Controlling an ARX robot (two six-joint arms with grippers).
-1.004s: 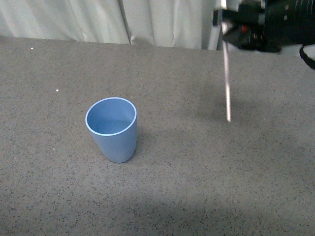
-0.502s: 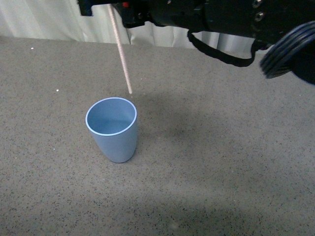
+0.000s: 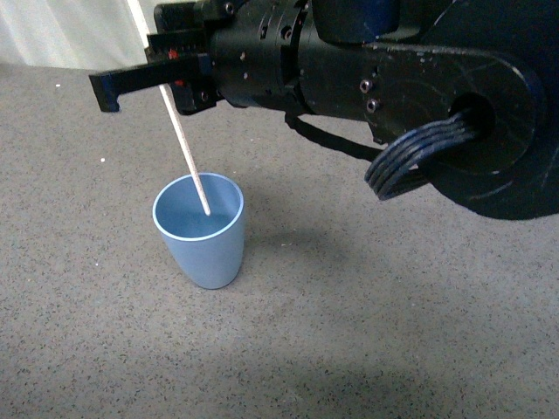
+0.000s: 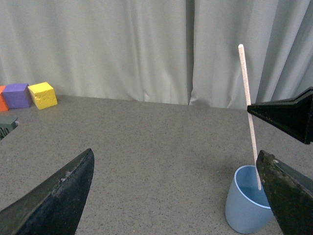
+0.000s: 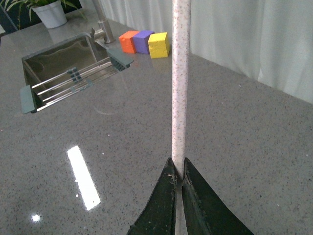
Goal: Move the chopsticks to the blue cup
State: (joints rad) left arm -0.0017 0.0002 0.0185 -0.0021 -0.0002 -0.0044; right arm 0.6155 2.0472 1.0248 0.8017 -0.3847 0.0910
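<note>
1. The right gripper (image 3: 113,87) is clamped on the chopstick (image 3: 182,144). In the right wrist view its two dark fingers (image 5: 164,205) meet tightly around the speckled shaft.
2. In the front view, the chopstick leans with its top toward 11 o'clock. Its lower tip sits inside the mouth of the cup (image 3: 205,253).
3. In the left wrist view, the chopstick (image 4: 248,112) drops past the rim of the cup (image 4: 244,210). The tip does not touch the bottom.
4. The cup stands upright on the grey speckled table (image 3: 393,332), at about 9 o'clock from the middle of the front view.
5. The right arm (image 3: 393,78) fills the front view from 3 o'clock round to 12 o'clock. Its gripper is at 11 o'clock from the cup.
6. The left gripper (image 4: 174,156) has its fingers spread wide apart and holds nothing. It is well apart from the cup.
7. Orange (image 5: 129,41), purple (image 5: 144,40) and yellow (image 5: 159,44) blocks sit in a row near the curtain (image 4: 122,44).
8. A sink (image 5: 58,56) with a wire rack across it lies just beside the blocks. A potted plant (image 5: 49,12) stands beyond it.
</note>
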